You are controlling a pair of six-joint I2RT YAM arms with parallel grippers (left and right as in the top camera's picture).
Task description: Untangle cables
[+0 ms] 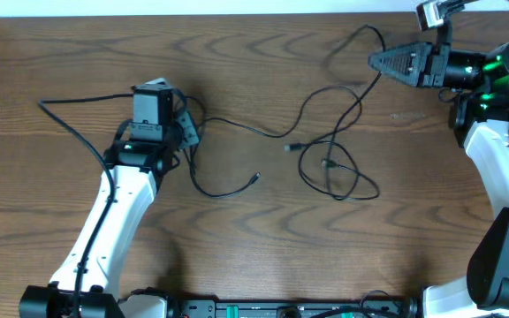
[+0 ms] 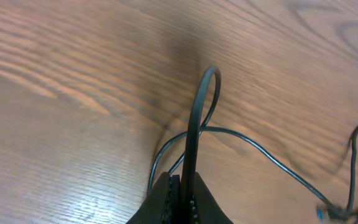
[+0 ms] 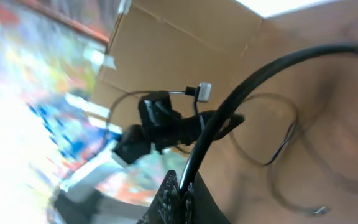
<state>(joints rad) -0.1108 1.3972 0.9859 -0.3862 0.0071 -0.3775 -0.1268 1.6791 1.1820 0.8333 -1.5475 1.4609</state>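
Thin black cables (image 1: 330, 163) lie looped and crossed over the middle of the wooden table. One strand runs left past a plug end (image 1: 290, 146) toward my left gripper (image 1: 186, 132). In the left wrist view the left gripper (image 2: 184, 190) is shut on a black cable (image 2: 199, 112), which arches up in a loop from the jaws. My right gripper (image 1: 376, 60) at the back right points left. It is shut on another black cable (image 3: 241, 99), raised off the table, in the right gripper (image 3: 182, 186) of the wrist view. Another plug end (image 1: 256, 177) lies free.
A long strand (image 1: 69, 110) trails toward the table's left side. A cardboard wall (image 3: 185, 43) stands behind the left arm (image 3: 160, 121) in the right wrist view. The arms' bases and their thick wires (image 1: 237, 309) sit along the front edge.
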